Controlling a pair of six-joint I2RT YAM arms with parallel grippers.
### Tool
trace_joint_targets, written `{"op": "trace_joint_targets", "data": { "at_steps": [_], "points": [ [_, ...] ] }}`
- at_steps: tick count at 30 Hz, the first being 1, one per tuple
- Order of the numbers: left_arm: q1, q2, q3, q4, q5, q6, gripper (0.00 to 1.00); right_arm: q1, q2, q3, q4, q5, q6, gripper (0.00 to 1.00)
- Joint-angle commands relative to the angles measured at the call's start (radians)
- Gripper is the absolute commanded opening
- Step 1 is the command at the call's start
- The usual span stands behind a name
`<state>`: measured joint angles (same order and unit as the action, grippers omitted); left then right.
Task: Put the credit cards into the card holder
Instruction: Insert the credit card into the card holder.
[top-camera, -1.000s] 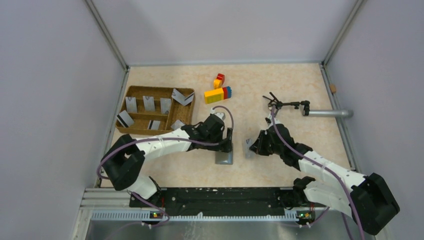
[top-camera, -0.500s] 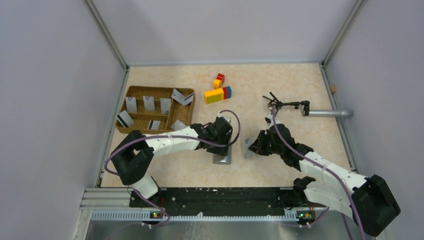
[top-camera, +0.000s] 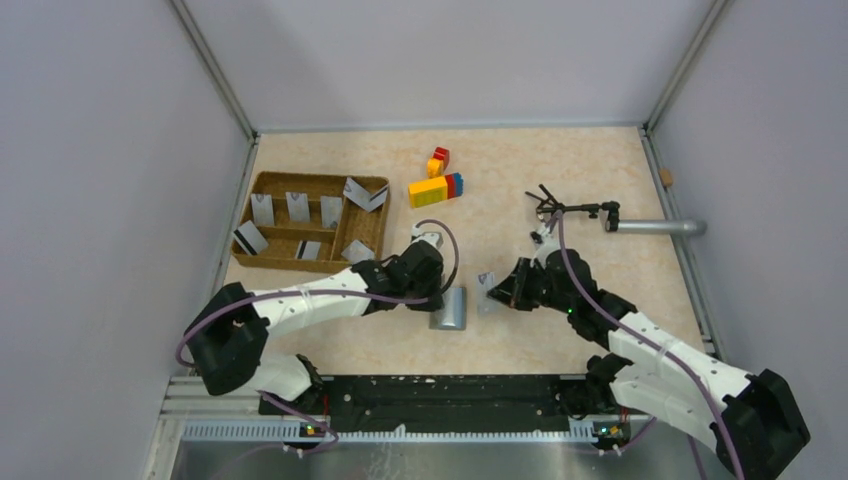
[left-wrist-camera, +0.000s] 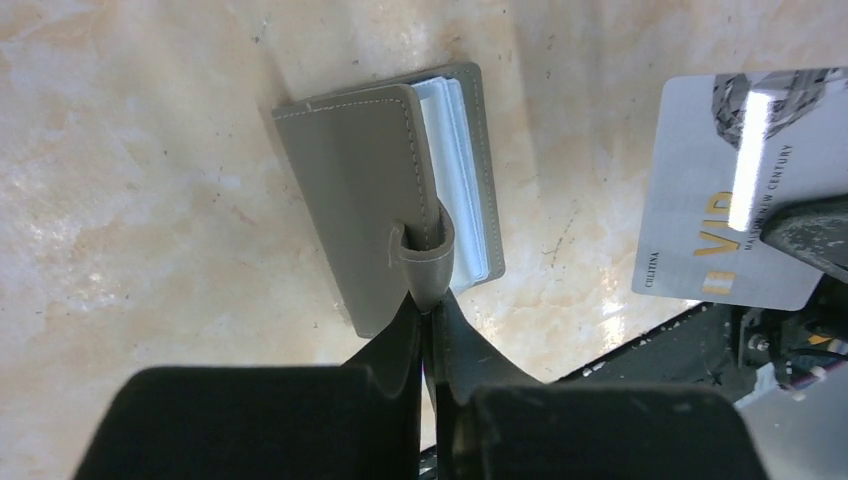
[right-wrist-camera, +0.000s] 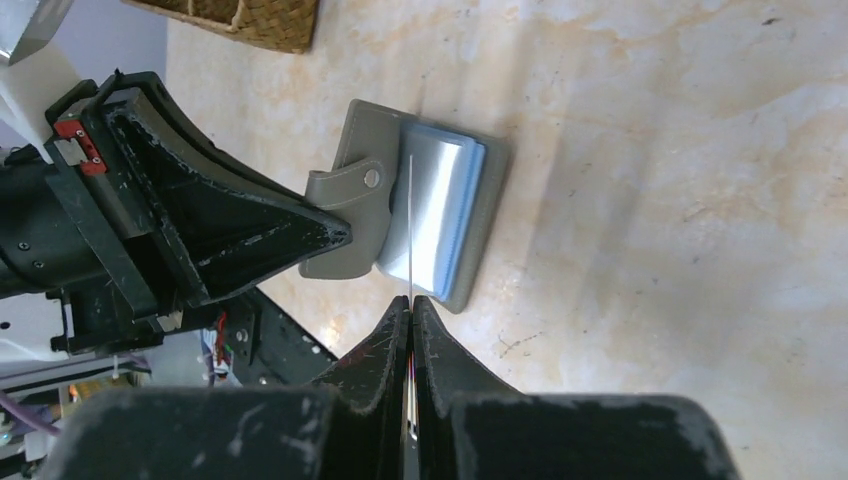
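Observation:
The grey card holder (top-camera: 449, 307) lies on the table between the arms, its flap raised off the grey-blue inner panels (right-wrist-camera: 440, 200). My left gripper (left-wrist-camera: 428, 305) is shut on the holder's strap tab (left-wrist-camera: 425, 255) and holds the flap (left-wrist-camera: 360, 180) up. My right gripper (right-wrist-camera: 411, 300) is shut on a silver credit card (right-wrist-camera: 411, 220), seen edge-on just above the panels. The same card (left-wrist-camera: 740, 200) shows its printed face at the right of the left wrist view. In the top view the card (top-camera: 485, 292) stands just right of the holder. Several more credit cards (top-camera: 297, 207) lean in the tray.
A brown wicker compartment tray (top-camera: 270, 182) stands at the back left. Coloured toy bricks (top-camera: 435, 188) lie behind the holder. A metal tube (top-camera: 655, 227) with a black clip arm (top-camera: 575, 208) reaches in from the right wall. Grey walls enclose the table.
My left gripper has gone from open to shut on the holder's strap, and the flap has come up. My right gripper has carried the card a little leftward, closer to the holder.

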<state>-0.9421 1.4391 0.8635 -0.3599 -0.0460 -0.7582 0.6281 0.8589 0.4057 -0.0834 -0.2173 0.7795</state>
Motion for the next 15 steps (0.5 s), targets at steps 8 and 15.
{"op": "trace_joint_targets", "data": {
  "at_steps": [8, 15],
  "points": [
    [0.095, -0.166, -0.231, 0.301, 0.158, -0.14, 0.0, 0.06, 0.062, -0.007, 0.106, 0.063, 0.054, 0.0],
    [0.163, -0.192, -0.292, 0.316, 0.212, -0.115, 0.0, 0.064, 0.099, -0.023, 0.094, 0.108, 0.051, 0.0]
  ]
}}
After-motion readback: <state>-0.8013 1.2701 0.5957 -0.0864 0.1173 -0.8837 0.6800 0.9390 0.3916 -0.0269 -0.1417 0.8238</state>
